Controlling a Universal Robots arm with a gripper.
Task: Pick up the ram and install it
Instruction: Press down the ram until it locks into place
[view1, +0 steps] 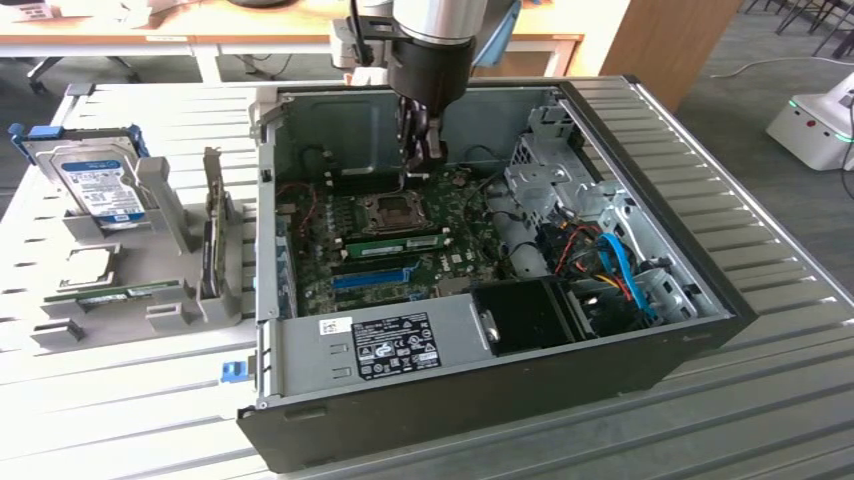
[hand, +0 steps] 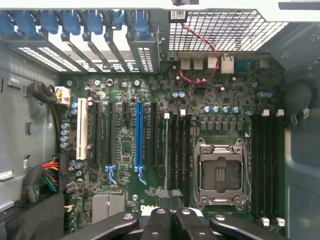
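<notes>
A ribbed, pale metal table (view1: 774, 400) fills the scene in the exterior view. On it a black desktop computer case (view1: 534, 385) lies on its side with the side panel off, so you look straight into it. A green motherboard (view1: 461, 235) covers the floor of the case.

Your silver and black robot arm (view1: 434, 40) reaches down into the case from above. Its black gripper (view1: 418, 160) hangs over the board near the square metal processor socket (view1: 396, 210). The fingers are clenched together, and nothing shows between them.

On the exterior view's left, a grey plastic holder (view1: 160, 320) sits beside the case. It carries a boxy silver hard drive with a blue label (view1: 100, 190), a dark expansion card standing on edge (view1: 211, 235), and a thin green stick lying flat (view1: 120, 293).

The ram (view1: 400, 243), a long, narrow green circuit-board stick, sits in a memory slot on the board, just beside the processor socket.

From the wrist camera, the ram (hand: 165, 150) appears edge-on as a thin pale line in a black slot, between the long blue card slot (hand: 139, 135) and the socket (hand: 220, 172). The gripper (hand: 168, 195) has its tips over one end of the stick; whether they touch it, you cannot tell.
</notes>
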